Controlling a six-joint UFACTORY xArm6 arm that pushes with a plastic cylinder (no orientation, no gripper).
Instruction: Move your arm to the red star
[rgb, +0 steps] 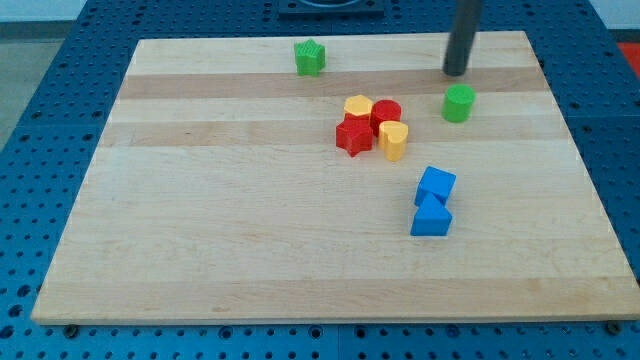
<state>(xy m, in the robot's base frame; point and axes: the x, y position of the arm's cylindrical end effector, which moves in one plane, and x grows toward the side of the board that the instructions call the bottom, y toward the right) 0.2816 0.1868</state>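
Observation:
The red star (353, 135) lies near the middle of the wooden board (200, 230), in a tight cluster with a yellow hexagon (358, 106) above it, a red cylinder (386, 116) to its upper right and a yellow heart-like block (394, 140) to its right. My tip (456, 72) stands near the view's top right, up and to the right of the red star and well apart from it. It is just beyond a green cylinder (459, 103).
A green star-like block (310, 57) sits near the board's top edge. A blue cube (436, 185) and a blue triangular block (431, 218) touch each other right of centre. A blue pegboard (60, 120) surrounds the board.

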